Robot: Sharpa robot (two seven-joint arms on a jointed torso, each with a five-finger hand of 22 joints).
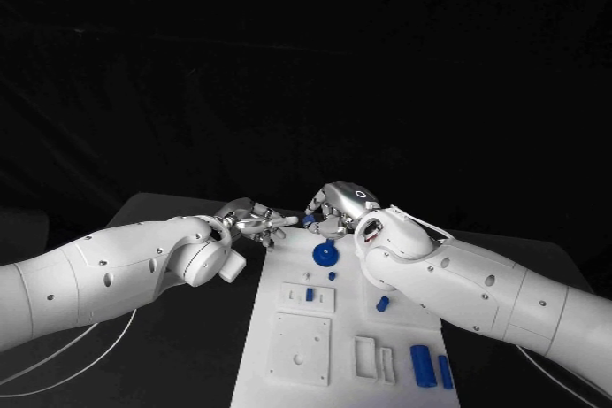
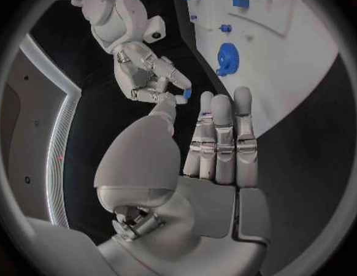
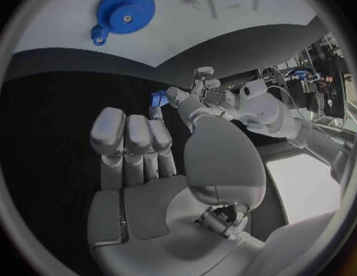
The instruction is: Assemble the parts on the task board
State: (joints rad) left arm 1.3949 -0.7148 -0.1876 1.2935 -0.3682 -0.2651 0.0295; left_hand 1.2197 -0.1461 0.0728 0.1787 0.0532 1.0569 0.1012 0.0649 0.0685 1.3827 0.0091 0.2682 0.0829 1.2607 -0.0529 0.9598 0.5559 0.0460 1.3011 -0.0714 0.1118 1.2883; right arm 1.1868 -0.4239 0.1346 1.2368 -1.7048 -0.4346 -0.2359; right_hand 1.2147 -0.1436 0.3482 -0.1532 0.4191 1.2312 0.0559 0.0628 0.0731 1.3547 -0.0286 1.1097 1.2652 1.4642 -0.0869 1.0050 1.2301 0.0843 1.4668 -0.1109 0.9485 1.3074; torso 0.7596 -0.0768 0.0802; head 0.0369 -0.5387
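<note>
Both white arms reach in until the left hand (image 1: 259, 222) and right hand (image 1: 335, 206) meet fingertip to fingertip. The right hand pinches a small blue part (image 2: 187, 94).

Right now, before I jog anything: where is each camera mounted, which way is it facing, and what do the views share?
Head view: on the robot's head, looking down at the task board; both arms enter, left hand meeting right hand at the far end.
Left wrist view: behind the left hand, facing the right hand.
Right wrist view: behind the right hand, facing the left hand.
All views share the blue gear.
</note>
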